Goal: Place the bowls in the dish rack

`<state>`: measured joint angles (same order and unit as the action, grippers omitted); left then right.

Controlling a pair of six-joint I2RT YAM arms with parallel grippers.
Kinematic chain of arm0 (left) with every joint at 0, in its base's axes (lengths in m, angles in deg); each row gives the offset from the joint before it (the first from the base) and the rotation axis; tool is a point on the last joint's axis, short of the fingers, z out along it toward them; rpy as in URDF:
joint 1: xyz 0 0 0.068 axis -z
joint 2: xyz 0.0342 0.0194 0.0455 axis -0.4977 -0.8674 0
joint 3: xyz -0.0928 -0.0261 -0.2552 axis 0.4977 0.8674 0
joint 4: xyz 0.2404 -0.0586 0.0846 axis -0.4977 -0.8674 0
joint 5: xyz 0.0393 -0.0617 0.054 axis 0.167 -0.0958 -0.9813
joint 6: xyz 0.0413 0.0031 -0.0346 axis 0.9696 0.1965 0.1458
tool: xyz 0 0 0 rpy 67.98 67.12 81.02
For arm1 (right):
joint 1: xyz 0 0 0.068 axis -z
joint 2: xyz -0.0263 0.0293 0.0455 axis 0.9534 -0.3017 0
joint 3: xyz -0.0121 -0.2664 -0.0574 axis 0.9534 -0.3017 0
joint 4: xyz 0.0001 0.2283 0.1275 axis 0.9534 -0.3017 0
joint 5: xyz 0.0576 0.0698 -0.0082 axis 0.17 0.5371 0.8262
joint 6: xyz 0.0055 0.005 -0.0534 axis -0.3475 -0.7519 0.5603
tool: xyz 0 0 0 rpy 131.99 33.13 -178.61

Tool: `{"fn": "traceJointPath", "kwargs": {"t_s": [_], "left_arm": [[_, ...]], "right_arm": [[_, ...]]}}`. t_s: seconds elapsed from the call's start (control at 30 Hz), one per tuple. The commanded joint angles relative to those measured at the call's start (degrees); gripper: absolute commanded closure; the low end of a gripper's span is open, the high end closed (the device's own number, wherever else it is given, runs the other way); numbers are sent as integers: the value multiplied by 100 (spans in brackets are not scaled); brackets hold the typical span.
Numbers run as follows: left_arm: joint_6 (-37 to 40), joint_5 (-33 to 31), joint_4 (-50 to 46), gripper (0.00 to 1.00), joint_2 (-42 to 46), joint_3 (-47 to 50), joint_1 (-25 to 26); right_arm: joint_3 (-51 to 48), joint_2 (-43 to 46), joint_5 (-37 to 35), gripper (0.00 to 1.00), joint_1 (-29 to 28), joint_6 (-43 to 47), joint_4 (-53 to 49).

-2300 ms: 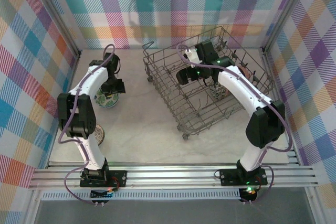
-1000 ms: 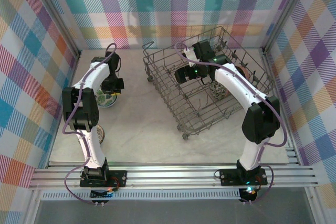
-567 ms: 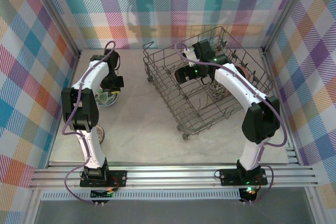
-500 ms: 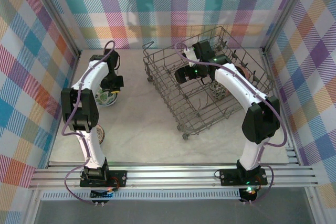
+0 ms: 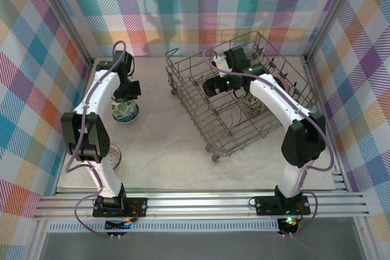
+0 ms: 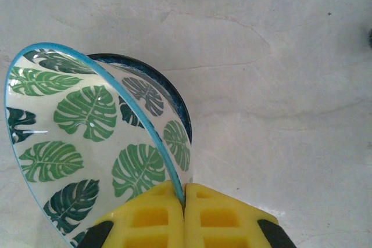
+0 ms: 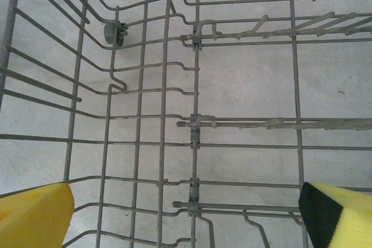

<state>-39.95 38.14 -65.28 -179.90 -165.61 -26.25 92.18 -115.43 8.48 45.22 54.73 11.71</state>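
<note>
Left gripper [image 6: 184,193] clamped on the rim of the green-leaf bowl [image 6: 87,143]. Bowl tilted, inside facing left in the wrist view, above a dark-rimmed bowl [image 6: 174,94] on the table [image 6: 279,85], left of the rack [image 5: 226,127]. White glaze, pale blue rim. Right gripper [image 7: 186,213] wide, over the rack.

The leaf-patterned bowl [image 6: 87,143] is white inside, printed with monstera leaves in light and dark green, and has a thin sky-blue rim. The navy-rimmed bowl [image 6: 174,94] beneath it shows only its dark blue edge. The left gripper [image 6: 185,210] has bright yellow pads with black corners. The right gripper [image 7: 186,219] has fingers [image 7: 35,216] of the same yellow. The dish rack [image 7: 193,121] is dull grey wire. The desk [image 6: 279,56] is pale grey, faintly marbled. Left of the dish rack, the wall [image 5: 30,59] is pastel plaid.
</note>
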Motion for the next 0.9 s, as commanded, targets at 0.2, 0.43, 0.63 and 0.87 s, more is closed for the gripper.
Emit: {"fn": "traceJointPath", "kwargs": {"t_s": [0.2, 0.43, 0.63, 0.87], "left_arm": [[-1086, -119, 157, 100, 1171, -228, 37], [-2531, -402, 1066, 100, 2119, -277, 616], [-3299, -1397, 1502, 100, 2264, -598, 1687], [-3820, -1857, 2194, 100, 1994, -979, 2670]], "right_arm": [[-113, 598, 215, 0, -3, -54, 143], [-232, 1009, 813, 6, -54, -395, 494], [-998, 1617, 1132, 10, -395, -678, 1827], [-1477, 1903, 1216, 17, -962, -599, 3082]]}}
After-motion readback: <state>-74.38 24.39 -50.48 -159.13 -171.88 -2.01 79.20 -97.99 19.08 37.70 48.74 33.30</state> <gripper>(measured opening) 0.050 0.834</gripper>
